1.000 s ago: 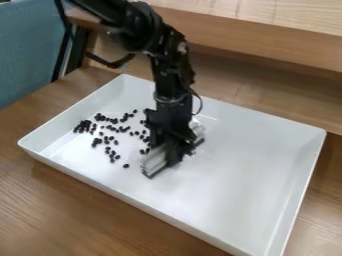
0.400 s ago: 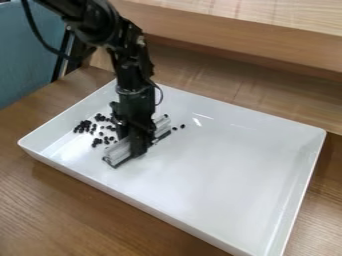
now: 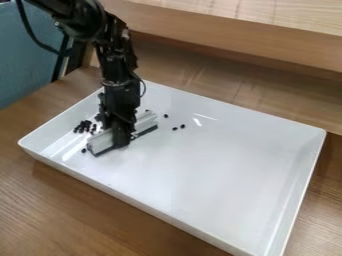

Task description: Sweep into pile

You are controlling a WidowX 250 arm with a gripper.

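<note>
The black arm is built from chunky, jointed segments. A thin black cable is looped beside its lower part, and a thicker one is strung near its upper part.

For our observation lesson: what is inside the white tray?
Small dark pieces: a cluster at the left, single ones nearby, and three to the right of the grey sweeper. The sweeper and black gripper stand there too, covering whatever lies behind them.

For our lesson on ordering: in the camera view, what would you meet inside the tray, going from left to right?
Bunched black pieces → pale sweeping bar → three loose black pieces
</note>
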